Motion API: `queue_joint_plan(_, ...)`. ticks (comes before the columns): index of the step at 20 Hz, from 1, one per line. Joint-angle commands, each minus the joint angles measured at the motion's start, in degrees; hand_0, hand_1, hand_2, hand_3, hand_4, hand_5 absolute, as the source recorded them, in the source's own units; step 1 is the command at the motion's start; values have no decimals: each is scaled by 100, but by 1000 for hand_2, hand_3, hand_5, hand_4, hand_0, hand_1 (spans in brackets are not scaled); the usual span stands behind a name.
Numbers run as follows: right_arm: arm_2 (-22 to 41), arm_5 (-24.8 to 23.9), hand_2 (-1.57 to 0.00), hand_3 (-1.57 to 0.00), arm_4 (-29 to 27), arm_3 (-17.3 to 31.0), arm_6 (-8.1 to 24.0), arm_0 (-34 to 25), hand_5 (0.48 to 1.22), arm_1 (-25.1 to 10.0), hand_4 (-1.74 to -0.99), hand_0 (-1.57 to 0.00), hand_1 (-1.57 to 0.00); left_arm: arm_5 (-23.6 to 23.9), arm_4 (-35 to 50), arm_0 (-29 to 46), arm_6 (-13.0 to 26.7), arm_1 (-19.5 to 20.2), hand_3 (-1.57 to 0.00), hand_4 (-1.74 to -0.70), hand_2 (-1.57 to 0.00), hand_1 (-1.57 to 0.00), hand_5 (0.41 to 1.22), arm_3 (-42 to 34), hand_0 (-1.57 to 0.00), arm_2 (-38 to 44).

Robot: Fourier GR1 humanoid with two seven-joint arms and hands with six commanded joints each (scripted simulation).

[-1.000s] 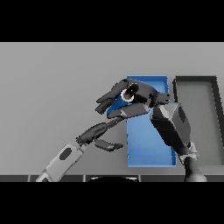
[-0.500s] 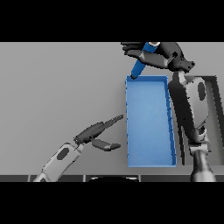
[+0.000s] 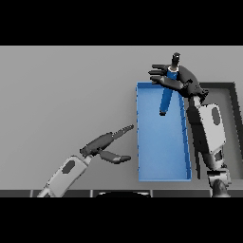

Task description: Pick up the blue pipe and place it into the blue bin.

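Note:
The blue pipe [image 3: 166,98] hangs nearly upright over the far end of the blue bin [image 3: 142,142], its lower tip just above the bin's floor. My right hand [image 3: 179,80] is at the pipe's top end, above the bin's far rim. Its fingers are stretched out to the left and its thumb points left across the pipe; it is closed around the pipe's upper part, holding it. My left hand [image 3: 100,144] rests low over the table left of the bin, open, with straight fingers pointing toward the bin's left wall.
A dark grey bin [image 3: 233,102] stands right of the blue bin, partly hidden by my right forearm [image 3: 206,130]. Bare grey table spreads to the left and far side.
The right hand has kept its grip on the pipe and come back toward the bin. The pipe has swung from tilted to nearly upright and dropped lower into the bin's far end. The left hand has barely moved.

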Motion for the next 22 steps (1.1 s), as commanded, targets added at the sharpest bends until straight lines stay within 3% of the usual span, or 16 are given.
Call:
queue_joint_plan(1, 173, -69, -1571, -1571, 10, 45, 0, 120, 1120, -34, -1741, -1571, -1571, 17, -34, -11, -21, -20, 1, -883, 1, 1, 464, 13, 1, -17)
queue_joint_plan(2, 374, -118, -1571, -1571, -61, 43, 0, 307, 1122, -151, -1741, -1571, -1571, 0, -27, -3, -61, 4, 1, -881, 1, 1, 463, 34, 1, -3)
queue_joint_plan(6, 1195, -221, -1571, -1571, -290, 279, 0, 669, 1114, -539, -1591, -1571, -1571, 42, -40, 19, 23, -53, 1, -884, 1, 1, 460, 50, 1, -27)
queue_joint_plan(7, 1568, -347, -1571, -1330, -502, 445, 0, 621, 1110, -718, -1599, -1571, -1571, 35, -17, -40, 67, -62, 1, -885, 1, 1, 457, 42, 1, -5)
queue_joint_plan(8, 1971, -542, -1393, -1122, -785, 607, 0, 560, 1133, -918, -1547, -1563, -1459, 49, -15, -26, 123, -70, 1, -886, 1, 1, 455, 40, 1, -10)
queue_joint_plan(9, 2394, -736, -1114, -897, -1137, 772, 0, 449, 1150, -1040, -1503, -1306, -1167, 67, -24, -6, 66, -61, 1, -886, 1, 1, 453, 21, 1, -1)
queue_joint_plan(11, 3269, -1052, -712, -574, -1907, 894, 0, 245, 1176, -1366, -1392, -836, -746, 50, -77, -12, 7, -64, 1, -885, 1, 1, 453, 101, 1, -28)
queue_joint_plan(13, 3856, -983, -456, -367, -2301, 913, 0, -2, 1141, -1629, -1285, -534, -477, 35, -18, -8, 76, -44, 1, -888, 1, 1, 453, 4, 1, -15)
queue_joint_plan(14, 4098, -911, -364, -293, -2371, 938, 0, -139, 1081, -1743, -1242, -427, -382, 24, 33, -54, 122, -31, 1, -889, 1, 1, 453, 22, 1, 38)
queue_joint_plan(17, 4468, -764, -186, -150, -1788, 917, -105, -195, 924, -1828, -1165, -218, -195, 24, -8, -37, 48, -53, 1, -895, 1, 1, 453, 77, 1, 9)
queue_joint_plan(22, 4693, -658, -60, -48, -1254, 1124, -499, -253, 764, -1782, -1125, -71, -63, 48, -45, 80, -39, -47, 1, -905, 1, 1, 455, 3, 1, -46)
